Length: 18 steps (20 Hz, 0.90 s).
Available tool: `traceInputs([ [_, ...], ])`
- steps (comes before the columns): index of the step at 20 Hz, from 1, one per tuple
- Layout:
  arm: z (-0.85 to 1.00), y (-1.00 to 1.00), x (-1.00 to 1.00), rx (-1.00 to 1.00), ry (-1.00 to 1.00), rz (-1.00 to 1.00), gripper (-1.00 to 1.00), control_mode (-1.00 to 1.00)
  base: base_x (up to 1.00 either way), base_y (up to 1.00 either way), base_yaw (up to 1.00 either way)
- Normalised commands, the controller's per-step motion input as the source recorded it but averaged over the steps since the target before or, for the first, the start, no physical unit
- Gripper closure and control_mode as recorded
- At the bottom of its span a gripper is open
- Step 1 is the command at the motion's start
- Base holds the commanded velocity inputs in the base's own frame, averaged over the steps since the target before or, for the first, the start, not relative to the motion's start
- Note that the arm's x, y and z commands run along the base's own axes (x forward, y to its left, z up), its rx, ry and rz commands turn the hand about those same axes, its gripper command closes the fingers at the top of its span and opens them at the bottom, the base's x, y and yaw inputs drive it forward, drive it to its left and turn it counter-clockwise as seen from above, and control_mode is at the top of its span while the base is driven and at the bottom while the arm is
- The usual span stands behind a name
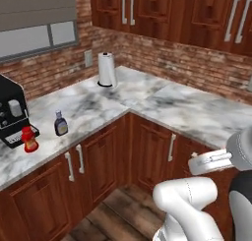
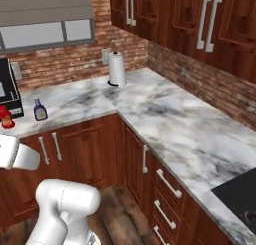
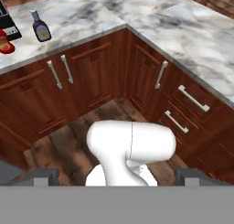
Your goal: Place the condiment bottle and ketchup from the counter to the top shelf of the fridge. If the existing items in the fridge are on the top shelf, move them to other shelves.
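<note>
The bottle (image 1: 61,124) and ketchup (image 1: 29,139) stand near each other on the counter (image 1: 162,102). The gripper (image 3: 117,179) hangs well apart, jaws wide and empty.

The surface (image 1: 93,105) is grey-white veined marble over reddish-brown wooden cabinets (image 1: 103,161). On it stand a dark condiment bottle (image 1: 61,124) with a pale label, a bright red ketchup (image 1: 29,139), and a white paper-towel roll (image 1: 106,69).

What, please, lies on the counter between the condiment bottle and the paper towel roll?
Nothing: in the left base view, bare marble counter runs from the condiment bottle to the paper towel roll.
</note>
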Motion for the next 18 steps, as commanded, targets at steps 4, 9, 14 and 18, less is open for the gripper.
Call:
traceInputs([
  [4, 0.00, 0.00, 0.00, 0.00, 0.00, 0.00, -1.00, 1.00, 1.00, 0.00, 0.38],
  [9, 0.00, 0.00, 0.00, 0.00, 0.00, 0.00, -1.00, 1.00, 1.00, 0.00, 0.47],
  [14, 0.00, 0.00, 0.00, 0.00, 0.00, 0.00, -1.00, 1.00, 0.80, 0.00, 0.48],
  [18, 0.00, 0.00, 0.00, 0.00, 0.00, 0.00, -1.00, 1.00, 0.46, 0.00, 0.53],
])
